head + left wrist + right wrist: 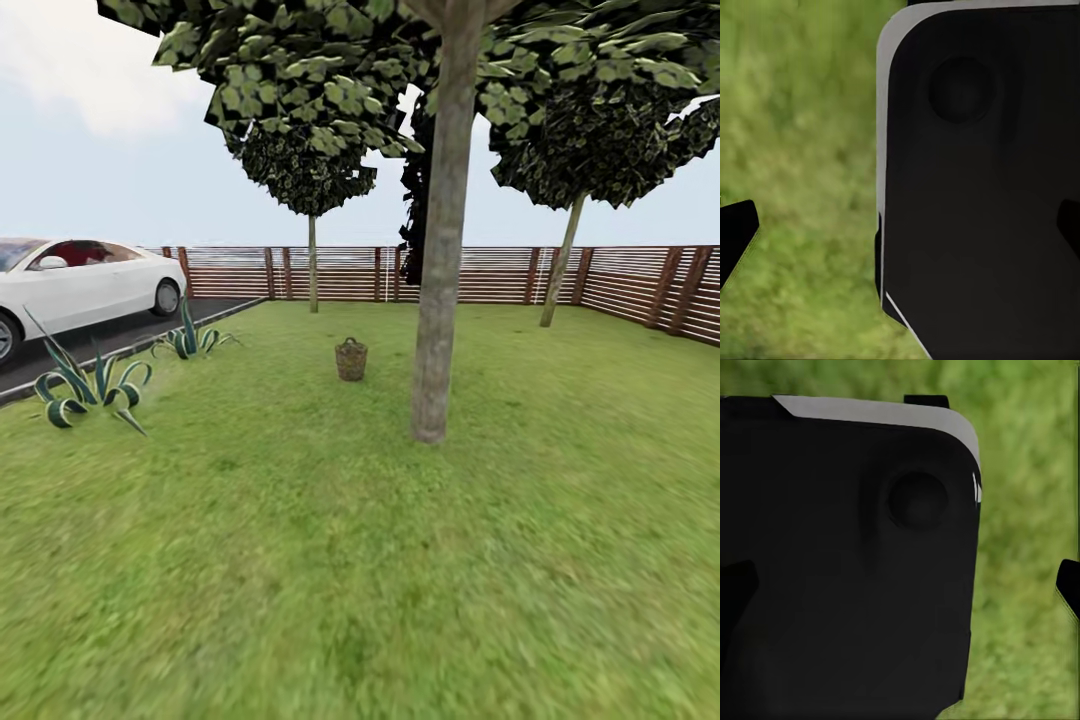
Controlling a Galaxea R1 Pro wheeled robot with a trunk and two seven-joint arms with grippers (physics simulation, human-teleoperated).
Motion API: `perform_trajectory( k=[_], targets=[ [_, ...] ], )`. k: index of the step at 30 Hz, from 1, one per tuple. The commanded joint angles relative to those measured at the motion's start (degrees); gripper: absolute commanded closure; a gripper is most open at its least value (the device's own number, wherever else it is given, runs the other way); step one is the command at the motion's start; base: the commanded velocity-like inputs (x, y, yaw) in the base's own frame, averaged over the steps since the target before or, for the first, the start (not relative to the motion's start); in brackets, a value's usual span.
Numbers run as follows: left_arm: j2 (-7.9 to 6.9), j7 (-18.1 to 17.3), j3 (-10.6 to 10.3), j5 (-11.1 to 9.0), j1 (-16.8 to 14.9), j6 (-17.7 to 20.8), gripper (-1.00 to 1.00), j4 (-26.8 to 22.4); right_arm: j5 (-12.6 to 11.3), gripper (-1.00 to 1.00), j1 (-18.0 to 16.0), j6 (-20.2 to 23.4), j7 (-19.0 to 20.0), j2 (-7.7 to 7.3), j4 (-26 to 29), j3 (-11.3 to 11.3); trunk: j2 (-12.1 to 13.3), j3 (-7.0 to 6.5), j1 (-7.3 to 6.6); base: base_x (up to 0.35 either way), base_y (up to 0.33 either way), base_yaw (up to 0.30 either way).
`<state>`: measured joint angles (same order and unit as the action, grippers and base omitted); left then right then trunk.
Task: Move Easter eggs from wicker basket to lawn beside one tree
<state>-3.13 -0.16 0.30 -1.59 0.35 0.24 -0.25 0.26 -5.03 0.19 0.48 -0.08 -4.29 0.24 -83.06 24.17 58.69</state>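
The wicker basket (351,359) is seen standing upright on the lawn (300,560), well ahead, just left of the thick-trunked tree (438,300). Its contents cannot be made out from here; no eggs are visible. The eggs are judged light, smooth and prone to slip, best pinched across the middle. Both grippers' fingertips are spread wide over grass, and nothing is held.

The wicker basket (351,359) sat too far off for me to tell if any eggs were inside. Tree (441,250) top got cropped at the upper edge, and the white car (75,290) was cut off on the left.
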Motion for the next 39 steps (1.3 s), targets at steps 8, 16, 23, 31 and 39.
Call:
perform_trajectory(
  k=[8,16,23,31,39],
  targets=[
    [-0.03,-0.02,0.05,-0.18,0.00,0.03,-1.00,-0.01,0.08,-1.00,-0.07,0.02,0.05,-0.01,-0.10,0.02,-0.02,0.04,0.03,0.314,0.147,0.000],
    [-0.03,-0.02,0.05,-0.23,0.00,0.03,-1.00,-0.01,0.08,-1.00,-0.07,0.00,0.05,-0.01,-0.10,0.02,-0.02,0.04,0.03,0.296,0.197,0.000],
    [-0.03,-0.02,0.05,-0.21,0.00,0.03,-1.00,-0.01,0.08,-1.00,-0.07,0.01,0.05,-0.01,-0.10,0.02,-0.02,0.04,0.03,0.296,0.193,0.000],
    [-0.03,-0.02,0.05,-0.18,0.00,0.03,-1.00,-0.01,0.09,-1.00,-0.07,0.03,0.05,0.01,-0.10,0.02,-0.02,0.04,0.03,0.296,0.191,0.000],
    [-0.03,-0.02,0.05,-0.22,0.00,0.03,-1.00,-0.01,0.07,-1.00,-0.07,0.01,0.05,0.08,-0.10,0.02,-0.02,0.04,0.03,0.296,0.190,0.000]
  ],
)
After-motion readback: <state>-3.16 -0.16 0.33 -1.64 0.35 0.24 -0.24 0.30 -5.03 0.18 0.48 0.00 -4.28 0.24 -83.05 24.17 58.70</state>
